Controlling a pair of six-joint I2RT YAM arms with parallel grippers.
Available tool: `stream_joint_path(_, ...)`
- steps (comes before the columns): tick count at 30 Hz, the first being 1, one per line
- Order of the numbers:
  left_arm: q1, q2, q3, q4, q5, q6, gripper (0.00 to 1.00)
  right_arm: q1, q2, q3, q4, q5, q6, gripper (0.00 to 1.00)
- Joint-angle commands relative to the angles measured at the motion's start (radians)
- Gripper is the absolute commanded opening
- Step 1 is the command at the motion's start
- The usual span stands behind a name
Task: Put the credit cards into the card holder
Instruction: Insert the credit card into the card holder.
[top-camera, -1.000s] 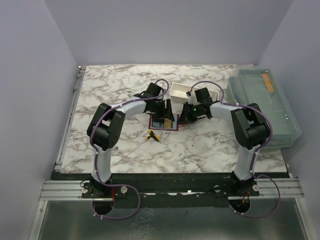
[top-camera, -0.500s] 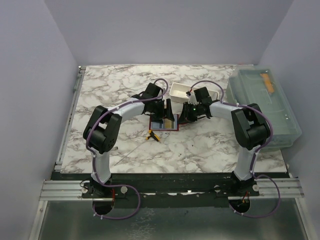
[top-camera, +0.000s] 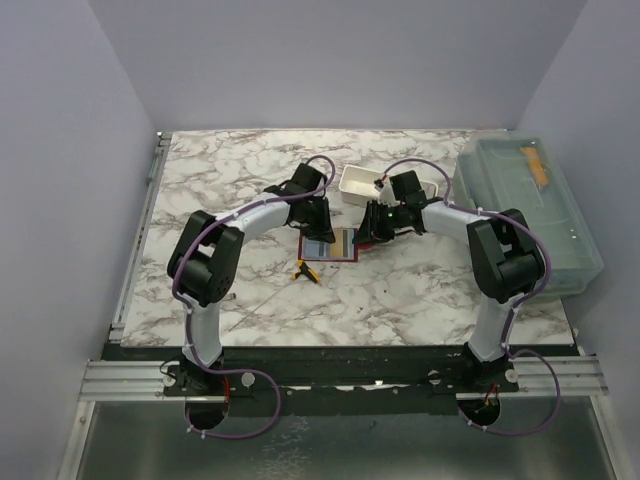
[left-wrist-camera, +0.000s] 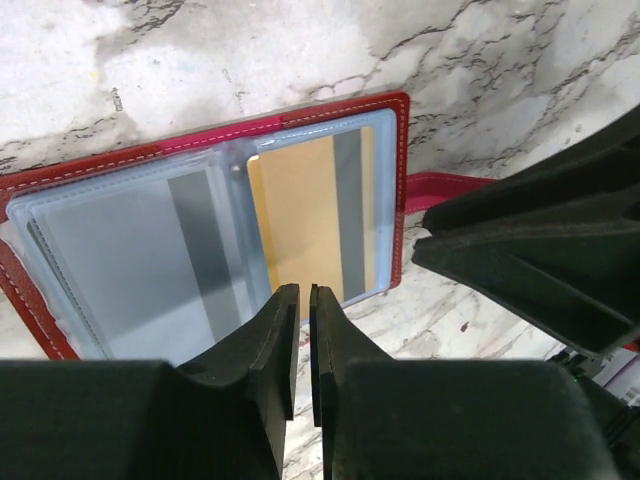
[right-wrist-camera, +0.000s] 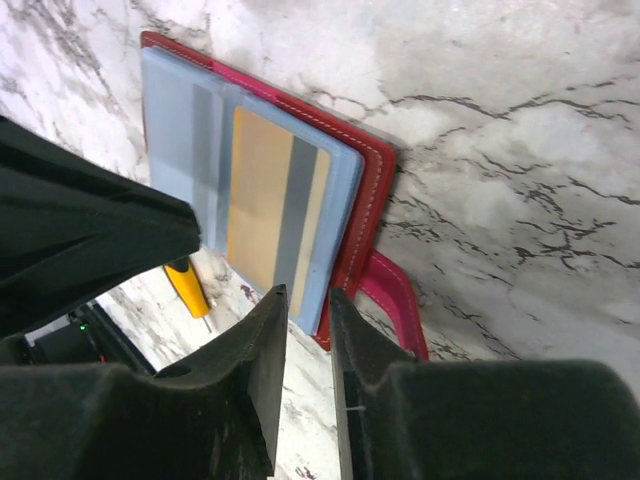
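The red card holder (top-camera: 331, 245) lies open and flat on the marble between both grippers. Its blue-grey lining (left-wrist-camera: 215, 205) holds the tan-gold credit card (left-wrist-camera: 300, 215) in the right pocket and the pale blue credit card (left-wrist-camera: 125, 255) in the left pocket. My left gripper (left-wrist-camera: 304, 292) hovers over the holder's near edge, shut, with nothing between its fingers. In the right wrist view, my right gripper (right-wrist-camera: 307, 293) is slightly open and empty beside the holder's red edge (right-wrist-camera: 375, 190), just short of the gold card (right-wrist-camera: 262, 190). From above, the grippers (top-camera: 322, 230) (top-camera: 368, 236) flank the holder.
A yellow-handled tool (top-camera: 303, 271) lies just in front of the holder. A white tray (top-camera: 362, 182) stands behind the grippers. A large clear lidded bin (top-camera: 525, 215) fills the right side. The holder's pink strap (right-wrist-camera: 395, 295) sticks out toward my right gripper.
My left gripper's jaws have closed from wide open and now sit over the holder's edge. The right jaws have opened a little. The holder now shows both cards lying flat.
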Motion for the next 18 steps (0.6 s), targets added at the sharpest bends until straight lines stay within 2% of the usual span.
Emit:
stream_joint_path(1, 0.000, 0.036, 0.006, -0.002, -0.050, 0.017, 0.14, -0.002, -0.013, 0.006, 0.052, -0.075, 0.039, 0.28)
stream_joint_path(11, 0.004, 0.064, -0.031, -0.001, -0.115, 0.026, 0.09, -0.002, 0.041, 0.001, 0.102, -0.120, 0.058, 0.33)
stream_joint_path(18, 0.007, 0.084, -0.047, 0.007, -0.113, 0.016, 0.08, -0.002, 0.062, 0.005, 0.104, -0.125, 0.055, 0.37)
